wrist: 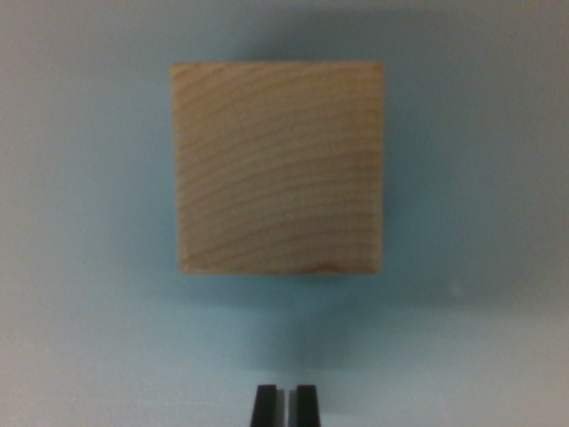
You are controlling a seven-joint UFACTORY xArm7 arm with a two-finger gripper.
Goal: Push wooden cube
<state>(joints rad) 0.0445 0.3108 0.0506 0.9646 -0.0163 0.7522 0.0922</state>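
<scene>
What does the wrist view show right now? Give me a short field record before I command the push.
object: wooden cube, light wood, grain visible
position: centre of the wrist view, upper half
surface: plain pale grey-blue surface
gripper: gripper at bottom edge, fingertips nearly together, narrow slit between them
contact: none, bare surface shows between fingertips and cube
alignment: gripper roughly in line with the cube's middle
other objects: none seen

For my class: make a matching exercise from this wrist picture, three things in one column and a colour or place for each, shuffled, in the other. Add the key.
Column one:
1. wooden cube
2. hand
3. table surface

Column two:
A. pale grey-blue, all around
B. black, at the bottom edge, fingertips almost together
C. light tan with grain lines, centre of the picture

Pairs: 1-C, 2-B, 3-A
</scene>
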